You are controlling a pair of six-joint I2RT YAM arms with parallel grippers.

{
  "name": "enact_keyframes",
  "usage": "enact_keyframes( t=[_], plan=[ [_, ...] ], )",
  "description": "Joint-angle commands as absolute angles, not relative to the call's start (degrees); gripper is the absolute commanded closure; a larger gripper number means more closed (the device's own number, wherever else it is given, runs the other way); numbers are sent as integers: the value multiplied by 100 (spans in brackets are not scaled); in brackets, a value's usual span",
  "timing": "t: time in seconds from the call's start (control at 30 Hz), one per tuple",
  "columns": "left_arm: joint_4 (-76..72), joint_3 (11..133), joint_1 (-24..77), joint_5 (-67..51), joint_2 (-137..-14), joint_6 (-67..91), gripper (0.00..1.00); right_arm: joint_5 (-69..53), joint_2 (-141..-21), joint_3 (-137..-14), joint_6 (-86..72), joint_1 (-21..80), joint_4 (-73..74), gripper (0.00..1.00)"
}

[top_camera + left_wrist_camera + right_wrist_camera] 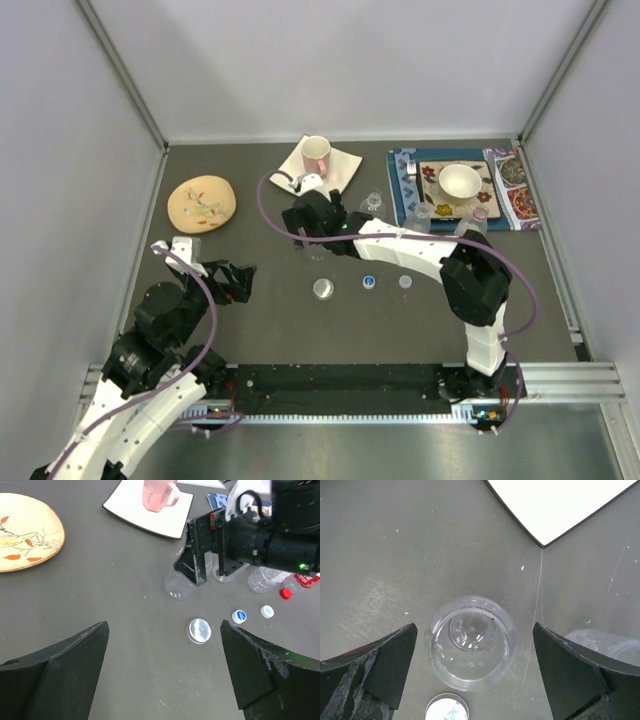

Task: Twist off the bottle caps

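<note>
The squat clear bottle (470, 642) stands upright with its mouth uncovered, directly below my right gripper (474, 627), whose fingers stand open on either side without touching it. Its wide greyish-clear cap (447, 707) lies flat on the table just beside it. In the left wrist view that cap (199, 630), a blue cap (239, 616) and a white cap (267, 611) lie in a row, and a red cap (285, 593) sits by the slim bottles (262, 578). My left gripper (164, 625) hovers open and empty, short of the caps.
A beige plate with a bird pattern (201, 200) lies at the far left. A pink-lined mug (316, 153) sits on a white square mat at the back. A white bowl (460, 180) rests on a patterned placemat (512, 190) at the back right.
</note>
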State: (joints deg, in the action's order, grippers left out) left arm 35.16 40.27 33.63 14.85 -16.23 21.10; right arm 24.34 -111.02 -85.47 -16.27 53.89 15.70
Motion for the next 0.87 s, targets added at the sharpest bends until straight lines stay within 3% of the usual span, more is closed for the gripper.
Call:
enact_keyframes(
  t=[0.0, 0.27, 0.4, 0.63, 0.83],
  plan=[
    [3305, 3999, 3349, 1468, -1688, 2136, 1, 2593, -10372, -8797, -1538, 5484, 1616, 1],
    [3305, 3990, 3349, 1705, -1766, 2267, 1, 2794, -9142, -9545, -1012, 5651, 2425, 1],
    [3287, 4051, 3349, 1907, -2161, 2442, 1, 3242, -7923, -9528, -704, 5844, 2821, 1],
    [3304, 4306, 3349, 1951, -3233, 3137, 1, 3436, -5516, -7554, -781, 5924, 2909, 1],
    [3147, 4350, 3349, 1811, -3586, 3191, 1, 3621, -4466, -6707, -923, 5924, 2909, 1]
  ],
)
